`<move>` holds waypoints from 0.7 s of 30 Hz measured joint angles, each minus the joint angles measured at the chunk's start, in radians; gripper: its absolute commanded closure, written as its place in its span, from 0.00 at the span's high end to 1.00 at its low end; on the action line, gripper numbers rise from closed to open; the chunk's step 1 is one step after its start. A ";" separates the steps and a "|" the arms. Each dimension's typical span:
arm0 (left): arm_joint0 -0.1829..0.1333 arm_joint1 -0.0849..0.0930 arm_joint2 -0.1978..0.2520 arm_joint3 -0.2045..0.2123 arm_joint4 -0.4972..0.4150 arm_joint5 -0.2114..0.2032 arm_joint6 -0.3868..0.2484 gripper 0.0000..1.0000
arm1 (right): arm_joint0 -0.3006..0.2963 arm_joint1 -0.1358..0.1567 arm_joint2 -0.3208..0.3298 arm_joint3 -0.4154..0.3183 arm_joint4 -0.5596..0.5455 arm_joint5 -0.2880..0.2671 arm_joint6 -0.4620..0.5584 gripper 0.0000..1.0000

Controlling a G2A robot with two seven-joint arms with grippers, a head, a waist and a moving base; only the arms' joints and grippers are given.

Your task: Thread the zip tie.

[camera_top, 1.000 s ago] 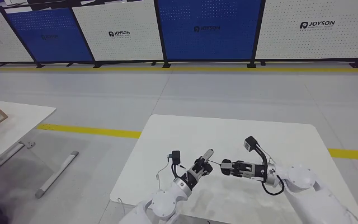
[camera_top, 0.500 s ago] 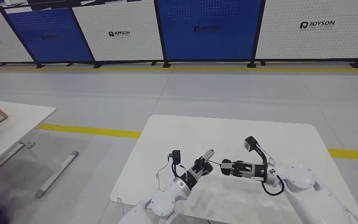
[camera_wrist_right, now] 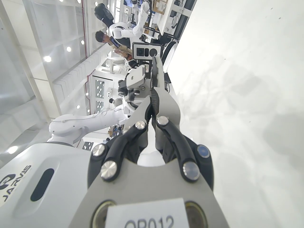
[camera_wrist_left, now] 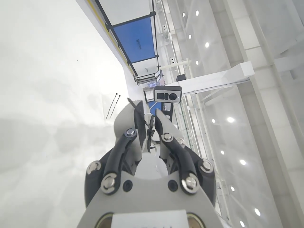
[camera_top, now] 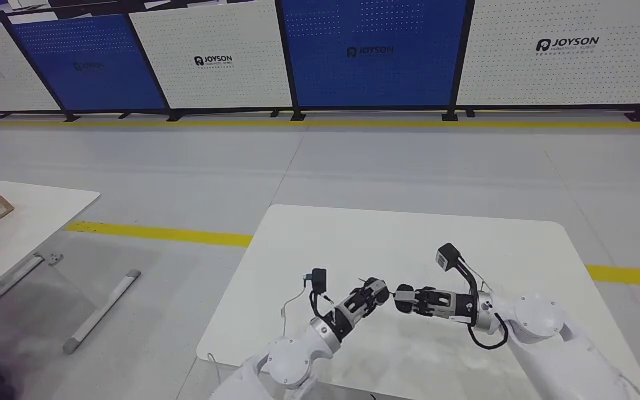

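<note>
My two grippers meet tip to tip over the near middle of the white table. The right gripper has its fingers pressed together, shut on a black zip tie. That thin zip tie slants through the gap between the fingers of my left gripper. The left gripper's fingers stand apart, open, on either side of the strip. The tie is only a thin dark line in the top view. The left gripper faces the right one just beyond the shut tips.
Two spare black zip ties lie side by side on the table beyond the left gripper. The right arm's wrist camera is close behind the meeting point. Blue and white panel walls stand far behind.
The left gripper has turned and shifted toward the right gripper; its pale finger no longer sticks up and away. The right arm has kept still.
</note>
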State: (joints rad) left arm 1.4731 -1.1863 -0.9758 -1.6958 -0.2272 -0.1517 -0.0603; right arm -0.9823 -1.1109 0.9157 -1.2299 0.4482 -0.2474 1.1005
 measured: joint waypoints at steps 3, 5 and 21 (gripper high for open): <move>0.005 0.001 -0.001 0.000 0.016 -0.008 -0.011 0.00 | 0.000 0.000 0.000 0.000 0.000 0.000 0.000 0.00; 0.007 0.001 0.001 0.000 0.026 -0.012 -0.014 0.00 | 0.000 0.000 0.000 0.000 0.000 0.000 0.000 0.00; 0.018 -0.001 -0.017 -0.007 0.045 -0.018 -0.018 0.08 | 0.000 0.000 0.000 0.000 0.000 0.000 0.000 0.00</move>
State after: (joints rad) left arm 1.4910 -1.1872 -0.9931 -1.7023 -0.1823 -0.1696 -0.0783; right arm -0.9823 -1.1109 0.9157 -1.2299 0.4482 -0.2474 1.1005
